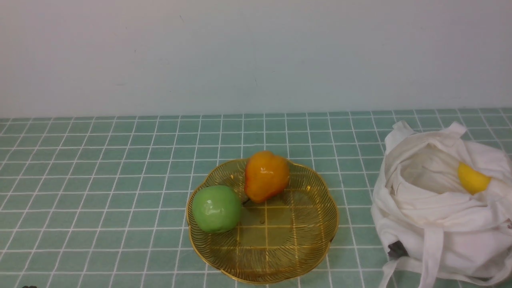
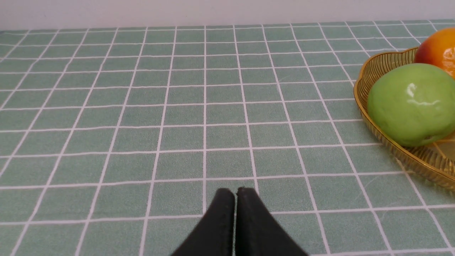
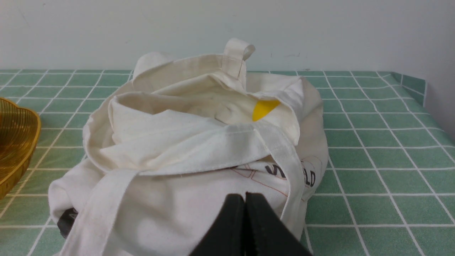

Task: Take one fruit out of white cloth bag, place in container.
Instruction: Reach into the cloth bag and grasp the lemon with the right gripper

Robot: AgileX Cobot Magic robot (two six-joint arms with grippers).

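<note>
The yellow lemon point(image 1: 473, 179) lies inside the open mouth of the white cloth bag point(image 1: 436, 216) at the right of the table, partly covered by fabric; the right wrist view shows only a yellow sliver of the lemon point(image 3: 263, 108) in the bag point(image 3: 185, 149). The golden wire dish point(image 1: 304, 240) sits mid-table and shows at the edge of the left wrist view point(image 2: 380, 67). My left gripper point(image 2: 235, 192) is shut and empty above bare cloth, left of the dish. Just before the bag's near side, my right gripper point(image 3: 245, 196) is shut and empty. Neither gripper shows in the front view.
A green apple point(image 1: 216, 208) and an orange pear-shaped fruit point(image 1: 266, 175) lie in the dish. The bag's long straps point(image 1: 432, 252) trail toward the table's front edge. A white wall runs along the back, and the table's right edge point(image 3: 424, 94) lies beyond the bag.
</note>
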